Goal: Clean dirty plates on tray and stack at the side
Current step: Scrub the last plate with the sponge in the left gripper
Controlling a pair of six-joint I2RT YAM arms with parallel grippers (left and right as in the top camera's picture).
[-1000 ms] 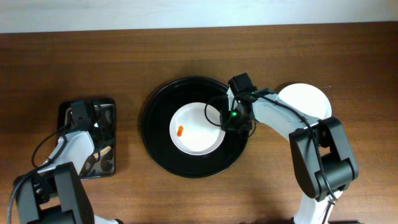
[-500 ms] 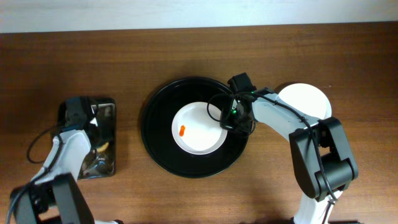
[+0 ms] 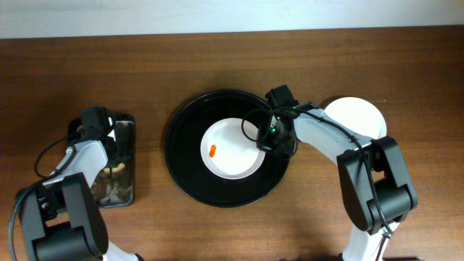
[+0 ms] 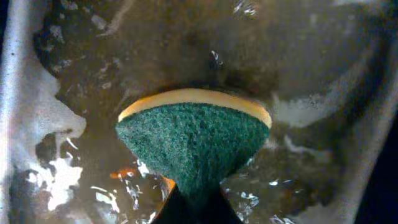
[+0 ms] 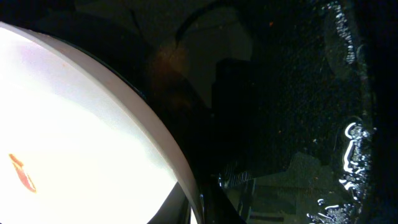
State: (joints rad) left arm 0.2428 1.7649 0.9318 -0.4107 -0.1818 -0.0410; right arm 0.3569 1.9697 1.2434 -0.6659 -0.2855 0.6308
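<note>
One dirty plate [image 3: 232, 150], white with a small orange smear [image 3: 212, 151], lies in the round black tray [image 3: 185, 156]. My right gripper [image 3: 270, 138] is shut on the plate's right rim. In the right wrist view the rim [image 5: 186, 180] runs between the jaws and the plate [image 5: 74, 118] fills the left. A clean-looking white plate [image 3: 359, 116] lies on the table to the right, partly under my right arm. My left gripper [image 4: 196, 205] is shut on a green and yellow sponge [image 4: 196, 140] over the small rectangular tray [image 3: 127, 130].
The small rectangular tray holds soapy water and foam [image 4: 37, 137]. The round tray's wet rim [image 5: 348, 137] shows at the right of the right wrist view. Both arms' bases stand at the table's front edge.
My left arm has shifted a little toward the back over the rectangular tray, with the sponge in it. The right gripper and the plate have barely moved.
</note>
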